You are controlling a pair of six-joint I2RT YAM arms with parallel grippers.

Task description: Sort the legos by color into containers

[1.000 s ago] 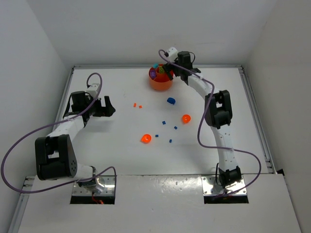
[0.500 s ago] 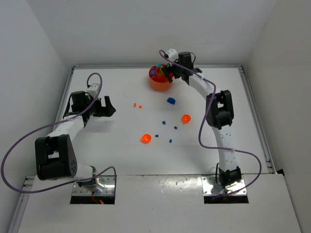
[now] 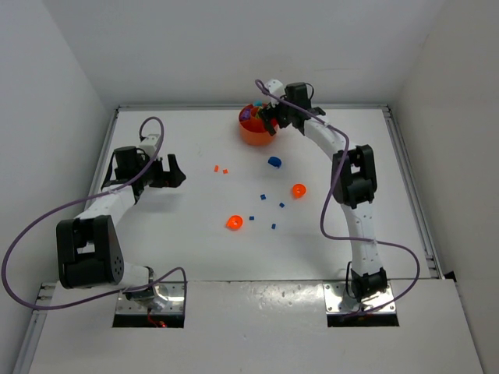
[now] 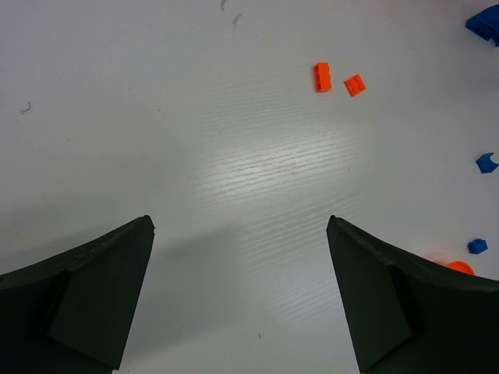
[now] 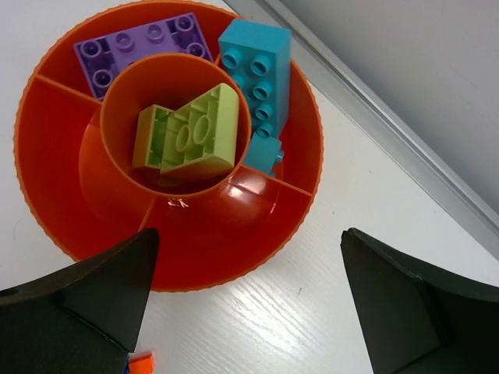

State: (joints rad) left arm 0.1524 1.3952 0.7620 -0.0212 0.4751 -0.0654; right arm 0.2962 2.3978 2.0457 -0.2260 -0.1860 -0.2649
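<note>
The right gripper (image 5: pixel 249 238) hovered wide and empty over the dish (image 5: pixel 210 253), which held purple, green and cyan bricks (image 5: pixel 187 132). It seemed between picks; next, fetching the blue piece (image 3: pixel 274 162) near the dish.

White table (image 3: pixel 187 234): orange dish (image 3: pixel 257 137) at far edge, blue and orange legos (image 3: pixel 274 162) scattered mid-table

Bare table (image 4: pixel 195 132) between wide-set fingers of the left tool (image 4: pixel 240 226), two small orange pieces (image 4: pixel 323 76) well ahead.
</note>
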